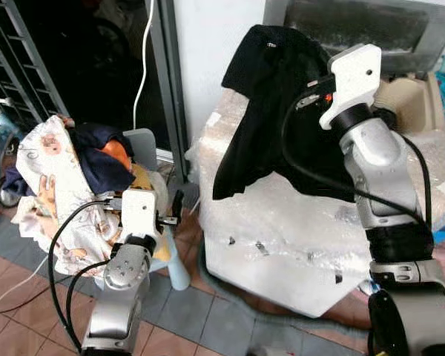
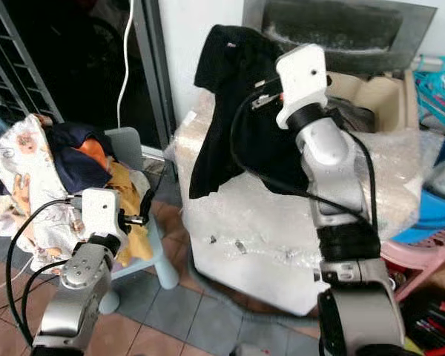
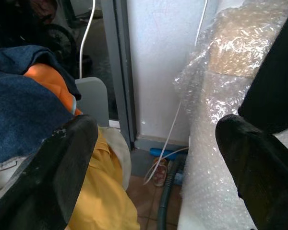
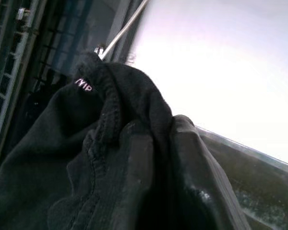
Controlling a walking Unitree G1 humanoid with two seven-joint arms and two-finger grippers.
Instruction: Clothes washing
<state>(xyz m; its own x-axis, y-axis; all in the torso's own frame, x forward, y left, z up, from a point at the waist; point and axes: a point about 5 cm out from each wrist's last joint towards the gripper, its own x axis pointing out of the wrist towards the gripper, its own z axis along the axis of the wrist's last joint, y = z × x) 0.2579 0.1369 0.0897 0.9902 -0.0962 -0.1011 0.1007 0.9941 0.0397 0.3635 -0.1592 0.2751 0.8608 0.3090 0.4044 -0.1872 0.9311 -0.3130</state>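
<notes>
The right gripper (image 4: 156, 158) is raised at about 1 o'clock in the head views, its two black fingers (image 4: 137, 163) pressed together on a black garment (image 1: 271, 111). The cloth hangs from the pinch and drapes down over the upper left edge of the washing machine (image 1: 282, 230), which is wrapped in bubble film. Its loose lower hem ends partway down the machine's front face, at roughly 12 o'clock.

The left gripper (image 3: 156, 158) sits low at about 8 o'clock, fingers spread wide and holding nothing. It hovers just beside the pile of clothes (image 1: 67, 170) heaped on a small pale chair (image 1: 159, 237). The pile holds a printed white sheet, dark blue cloth, and orange and yellow pieces.

Between the chair and the machine's left edge runs a narrow strip of tiled floor (image 1: 189, 297), open toward the wall at 11 o'clock, where a white cable (image 3: 165, 143) and a hose lie against the skirting.
</notes>
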